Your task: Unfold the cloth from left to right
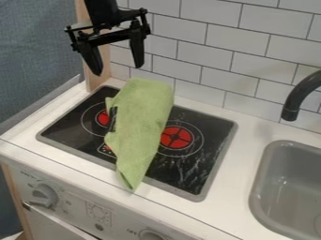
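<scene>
On stovetop (191,164) | green cloth (142,124) | long axis back-to-front | tapering frontward

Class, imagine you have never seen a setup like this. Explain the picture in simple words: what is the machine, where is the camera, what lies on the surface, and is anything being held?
The machine is a black robot arm, entering at the top edge, left of the middle. At its end hangs a two-fingered tool, which works like a simple pinching hand. Its fingers are apart, with nothing between them.

There is one picture, from a camera looking down at a slant on a toy kitchen.

A green cloth lies long and narrow across the black stove top, partly covering its red burner markings. To the right are a grey sink and a dark faucet.
</scene>
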Controlling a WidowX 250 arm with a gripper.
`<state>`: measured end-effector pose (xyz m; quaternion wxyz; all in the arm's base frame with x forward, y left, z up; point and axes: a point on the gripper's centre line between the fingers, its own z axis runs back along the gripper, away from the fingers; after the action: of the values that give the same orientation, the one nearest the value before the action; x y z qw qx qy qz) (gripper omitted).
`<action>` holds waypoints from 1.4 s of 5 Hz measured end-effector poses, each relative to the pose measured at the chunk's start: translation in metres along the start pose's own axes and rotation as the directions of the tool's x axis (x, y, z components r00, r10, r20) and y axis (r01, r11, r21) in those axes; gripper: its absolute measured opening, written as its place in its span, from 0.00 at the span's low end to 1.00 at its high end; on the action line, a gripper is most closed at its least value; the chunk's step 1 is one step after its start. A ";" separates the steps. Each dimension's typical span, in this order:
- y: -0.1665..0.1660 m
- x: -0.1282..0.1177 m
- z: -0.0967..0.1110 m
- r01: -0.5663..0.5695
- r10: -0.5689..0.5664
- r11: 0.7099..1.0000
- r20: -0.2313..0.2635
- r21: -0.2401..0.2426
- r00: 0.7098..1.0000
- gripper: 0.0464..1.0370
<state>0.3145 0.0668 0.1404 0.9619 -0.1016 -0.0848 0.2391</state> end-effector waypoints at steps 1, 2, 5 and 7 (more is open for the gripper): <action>0.003 -0.005 -0.010 -0.007 0.008 1.000 -0.036 0.011 0.999 0.96; 0.013 -0.002 -0.024 -0.009 0.012 0.998 -0.049 0.062 0.999 0.96; 0.037 0.006 -0.072 -0.011 0.016 0.985 -0.032 0.174 0.999 0.96; 0.042 0.003 -0.100 0.003 0.010 0.985 -0.074 0.175 0.997 0.96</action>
<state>0.3198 0.0890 0.0347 0.9692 -0.0259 -0.0272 0.2434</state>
